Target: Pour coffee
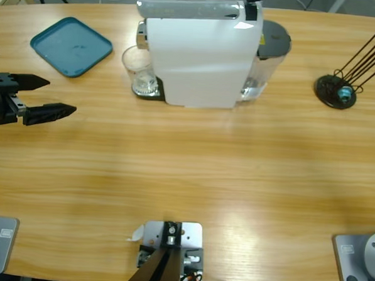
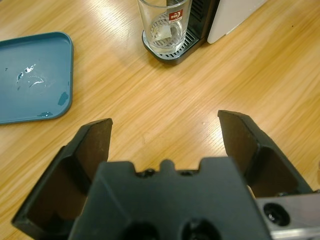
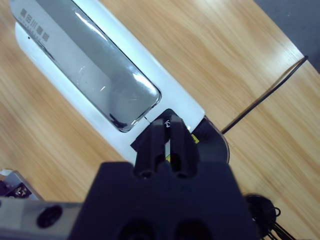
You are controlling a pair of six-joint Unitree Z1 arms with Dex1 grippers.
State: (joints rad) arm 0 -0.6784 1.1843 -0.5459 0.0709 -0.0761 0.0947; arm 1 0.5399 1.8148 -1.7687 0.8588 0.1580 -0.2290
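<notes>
While I watched from above, my left gripper [image 1: 56, 96] hung released over the worktop [image 1: 185, 178], well apart from the glass [image 1: 139, 69] on the white coffee machine [image 1: 201, 53]. Its wrist camera showed almost no coffee in that glass [image 2: 164, 25], near a teal tray [image 2: 30, 75]. My right gripper [image 3: 167, 127] sat clenched above the machine's top [image 3: 90, 75].

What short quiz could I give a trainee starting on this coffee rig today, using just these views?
1. True or false: the glass stands on the teal tray.
2. Which tool is open: A left, B right?
3. Fill in: the right tool is above the white ____.

Key:
1. False; the glass stands on the machine's black drip tray, apart from the teal tray.
2. A; the left jaws are spread wide over bare table, and the right jaws are together.
3. Coffee machine.
</notes>
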